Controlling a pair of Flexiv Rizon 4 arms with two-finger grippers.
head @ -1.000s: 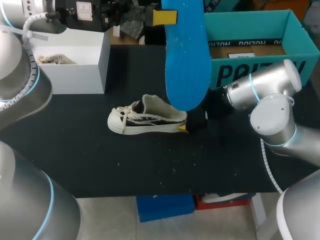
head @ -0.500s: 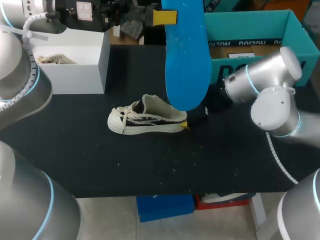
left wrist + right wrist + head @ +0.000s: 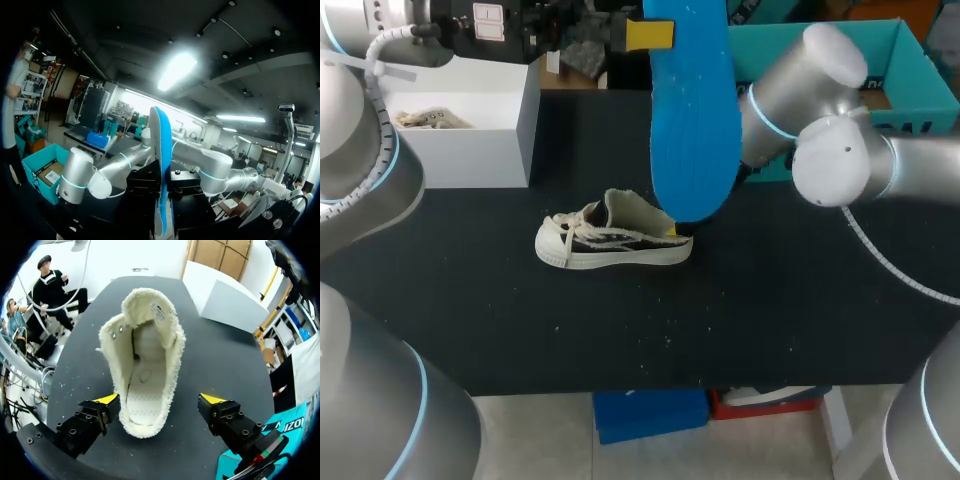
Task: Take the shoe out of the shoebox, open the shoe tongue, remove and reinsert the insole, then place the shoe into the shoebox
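One cream sneaker (image 3: pixel 613 240). One blue insole (image 3: pixel 692 120). Two boxes: one teal shoebox (image 3: pixel 920 65), one white box (image 3: pixel 470 130). One beige crumpled bundle (image 3: pixel 425 120), can't tell what. Two robot arms: left arm (image 3: pixel 360 170), right arm (image 3: pixel 840 150). One black table (image 3: pixel 770 300).

Black table (image 3: pixel 520 320), with a cream shoe (image 3: pixel 610 240) mid-surface, a white box (image 3: pixel 450 155) and teal shoebox (image 3: pixel 910 75) toward the rear.

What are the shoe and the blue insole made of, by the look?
The shoe looks like cream canvas, matte, its collar edge frayed and fuzzy. The insole looks like blue foam or rubber, matte, faintly textured; I cannot tell which.
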